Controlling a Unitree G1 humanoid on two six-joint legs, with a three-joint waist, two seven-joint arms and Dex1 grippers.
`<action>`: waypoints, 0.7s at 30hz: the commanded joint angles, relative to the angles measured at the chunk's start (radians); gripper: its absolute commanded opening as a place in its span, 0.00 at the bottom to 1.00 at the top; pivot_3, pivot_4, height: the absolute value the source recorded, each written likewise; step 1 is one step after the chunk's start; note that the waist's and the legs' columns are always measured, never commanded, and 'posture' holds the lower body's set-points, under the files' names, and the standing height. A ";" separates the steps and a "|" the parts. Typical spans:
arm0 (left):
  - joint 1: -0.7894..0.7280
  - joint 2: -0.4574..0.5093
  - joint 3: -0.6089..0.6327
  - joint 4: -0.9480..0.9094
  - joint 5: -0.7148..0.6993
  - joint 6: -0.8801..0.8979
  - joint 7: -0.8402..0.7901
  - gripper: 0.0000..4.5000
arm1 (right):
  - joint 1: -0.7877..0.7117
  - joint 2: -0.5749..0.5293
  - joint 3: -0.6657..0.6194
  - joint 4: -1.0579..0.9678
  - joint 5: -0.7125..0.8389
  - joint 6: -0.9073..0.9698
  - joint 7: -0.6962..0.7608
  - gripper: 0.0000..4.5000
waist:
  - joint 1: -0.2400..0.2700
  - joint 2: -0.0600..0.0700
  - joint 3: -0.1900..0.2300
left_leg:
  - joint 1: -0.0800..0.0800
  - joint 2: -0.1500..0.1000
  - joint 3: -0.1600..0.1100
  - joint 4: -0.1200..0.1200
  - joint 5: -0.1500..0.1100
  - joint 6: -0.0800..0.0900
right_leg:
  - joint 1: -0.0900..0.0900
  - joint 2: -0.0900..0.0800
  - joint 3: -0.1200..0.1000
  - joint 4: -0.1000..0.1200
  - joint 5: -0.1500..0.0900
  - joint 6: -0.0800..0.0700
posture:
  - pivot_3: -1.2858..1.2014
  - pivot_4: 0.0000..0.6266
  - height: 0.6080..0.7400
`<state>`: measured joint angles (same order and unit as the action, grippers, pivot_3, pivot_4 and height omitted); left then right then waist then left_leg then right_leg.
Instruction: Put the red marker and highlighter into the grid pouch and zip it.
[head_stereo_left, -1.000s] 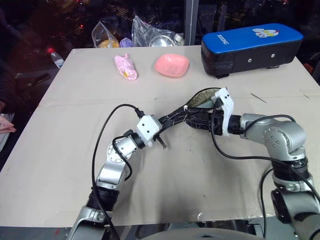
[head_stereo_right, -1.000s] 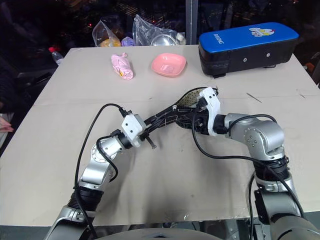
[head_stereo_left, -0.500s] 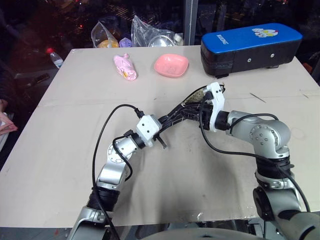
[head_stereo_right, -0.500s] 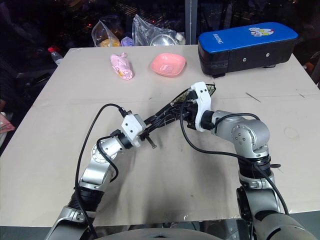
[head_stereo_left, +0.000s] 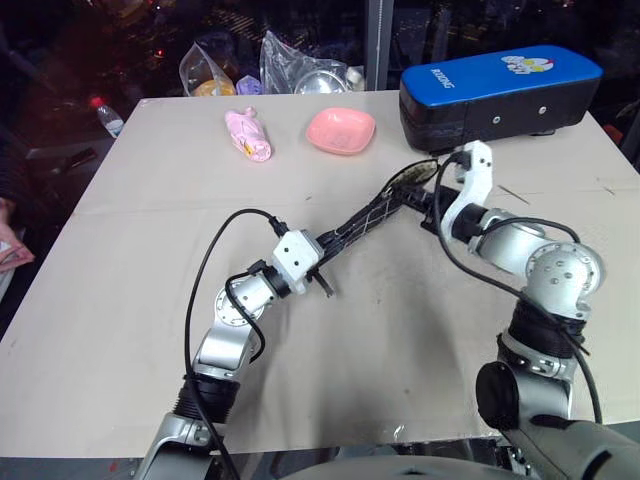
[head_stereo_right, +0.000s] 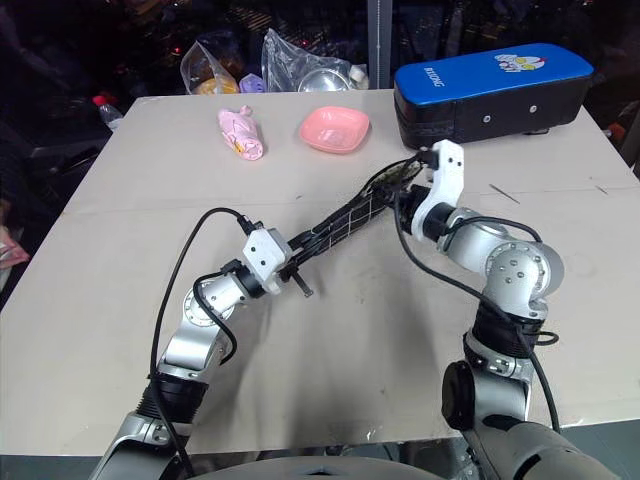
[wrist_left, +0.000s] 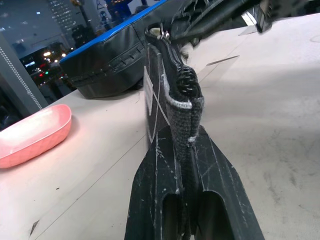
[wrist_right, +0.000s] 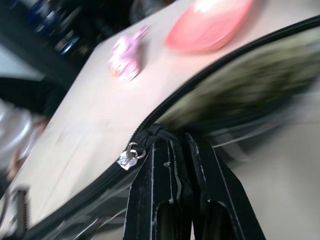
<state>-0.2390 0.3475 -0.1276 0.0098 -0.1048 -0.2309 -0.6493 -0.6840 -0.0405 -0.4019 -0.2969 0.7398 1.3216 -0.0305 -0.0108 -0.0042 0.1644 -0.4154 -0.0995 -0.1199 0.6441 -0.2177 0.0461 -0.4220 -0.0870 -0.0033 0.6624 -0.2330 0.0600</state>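
Note:
The grid pouch (head_stereo_left: 366, 221) hangs stretched above the table between my two grippers. My left gripper (wrist_left: 182, 137) is shut on the fabric tab at the pouch's near end. At the far end, my right gripper (wrist_right: 172, 142) is shut on the black zipper pull, just beside the metal slider (wrist_right: 129, 155). Past the slider the mouth is open and the tan lining (wrist_right: 250, 70) shows. In the head views the right gripper (head_stereo_left: 427, 197) sits at the pouch's far right end, near the big case. The red marker and the highlighter are hidden.
A blue-topped black case (head_stereo_left: 500, 88) stands at the far right, close behind my right gripper. A pink dish (head_stereo_left: 342, 130) and a pink wrapped item (head_stereo_left: 250, 135) lie at the back. Plastic bags (head_stereo_left: 300, 68) crowd the far edge, with a bottle (head_stereo_left: 108, 115) beyond the far left corner.
My right gripper has swung to the right and farther away, pulling the pouch out straighter. The left arm has stayed still.

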 joint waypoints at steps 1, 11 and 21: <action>-0.004 0.009 0.011 -0.009 0.000 -0.012 0.000 0.00 | -0.036 -0.039 -0.073 0.025 -0.050 -0.101 -0.065 0.02 | 0.000 0.000 0.000 | 0.000 0.000 0.000 0.000 0.000 0.000 | 0.000 0.000 0.000 0.000 0.000 0.000 | 0.52 0.24 0.96; -0.005 0.013 0.012 -0.005 0.002 -0.015 -0.004 0.00 | -0.075 -0.021 -0.133 0.110 -0.096 -0.264 -0.199 0.02 | -0.005 0.000 0.000 | 0.001 0.000 0.003 -0.003 0.001 -0.001 | -0.001 0.000 0.002 0.001 0.000 0.000 | 0.52 0.24 0.96; -0.014 0.042 0.036 0.015 0.027 -0.028 0.018 0.00 | 0.130 -0.376 0.172 0.003 -0.006 -0.124 0.252 0.48 | -0.004 0.000 0.000 | 0.001 0.000 0.003 -0.003 0.000 0.001 | -0.001 0.000 0.001 0.000 0.000 0.000 | 0.52 0.24 0.96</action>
<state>-0.2507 0.3740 -0.1211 0.0222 -0.0901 -0.2446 -0.6439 -0.5553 -0.3889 -0.2563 -0.2574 0.7520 1.2357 0.1572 -0.0145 -0.0038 0.1644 -0.4145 -0.0994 -0.1167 0.6414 -0.2177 0.0467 -0.4228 -0.0871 -0.0031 0.6622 -0.2331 0.0600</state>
